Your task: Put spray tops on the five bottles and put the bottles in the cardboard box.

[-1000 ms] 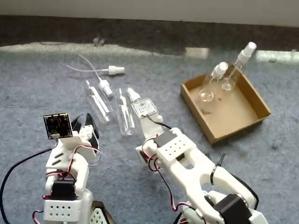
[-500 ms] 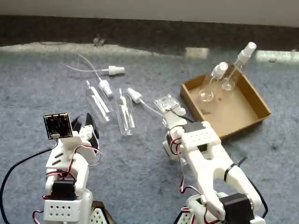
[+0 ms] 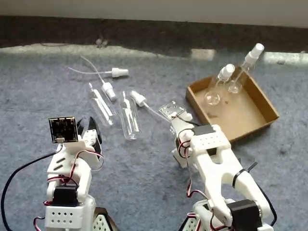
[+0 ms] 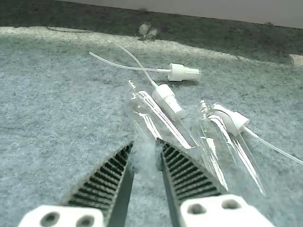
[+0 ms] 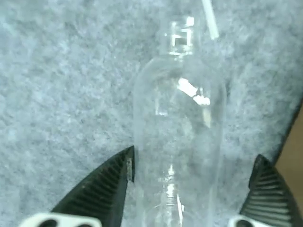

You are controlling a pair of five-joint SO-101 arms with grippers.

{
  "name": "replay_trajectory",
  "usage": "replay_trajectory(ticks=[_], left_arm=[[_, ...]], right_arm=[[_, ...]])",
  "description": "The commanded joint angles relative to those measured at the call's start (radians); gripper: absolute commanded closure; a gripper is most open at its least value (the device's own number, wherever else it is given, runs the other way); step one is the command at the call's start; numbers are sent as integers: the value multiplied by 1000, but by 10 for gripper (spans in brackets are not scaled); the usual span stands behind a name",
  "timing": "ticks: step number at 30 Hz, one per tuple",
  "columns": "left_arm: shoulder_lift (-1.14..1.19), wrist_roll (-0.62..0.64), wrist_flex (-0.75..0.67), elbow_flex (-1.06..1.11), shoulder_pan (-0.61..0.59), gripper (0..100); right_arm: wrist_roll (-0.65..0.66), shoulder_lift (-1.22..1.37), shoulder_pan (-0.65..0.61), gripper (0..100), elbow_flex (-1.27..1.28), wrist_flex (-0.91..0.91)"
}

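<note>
A: OK, containers first. What's in the shallow brown cardboard box (image 3: 239, 115)?

B: Two clear plastic bottles, each w/ a white spray top fitted. The nearer capped bottle (image 3: 216, 89) and the farther capped bottle (image 3: 242, 71) sit side by side at the box's far corner. Their bases are on the box floor and their necks tilt out over the far rim.

A: And outside it?

B: Three clear bottles w/o tops, all lying flat on the grey carpeted bench (image 3: 38, 110). Two lie side by side ahead of the left arm, i.e. the outer uncapped bottle (image 3: 101, 107) and the middle uncapped bottle (image 3: 128, 118). The first loose white spray top (image 3: 109, 90) lies across the outer one near its neck. The second loose white spray top (image 3: 138, 98) lies against the middle one's neck, its thin dip tube trailing toward the right arm. The third loose white spray top (image 3: 119, 72) lies farther back, apart from both bottles, w/ a long tube.

A: The last bottle?

B: The third uncapped bottle (image 5: 180, 109) lies near the box's side, between the right arm's jaws.

A: End effectors?

B: Right end effector (image 5: 194, 156): jaws spread wide, straddling that bottle, not clamped on it. Left end effector (image 4: 143, 144): jaws a narrow gap apart w/ nothing between them, low over the bench just short of the two bottles.
</note>
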Motion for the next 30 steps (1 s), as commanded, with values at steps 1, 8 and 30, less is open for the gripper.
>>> replay_trajectory(ticks=[1,8,30], left_arm=[[-1,-12,2,19,22,985],[-1,-14,2,19,22,983],[-1,-14,2,19,22,983]], right_arm=[[11,-19,7,659,-21,122],[5,-84,-10,659,-325,409],[-124,302,-162,659,-852,673]])
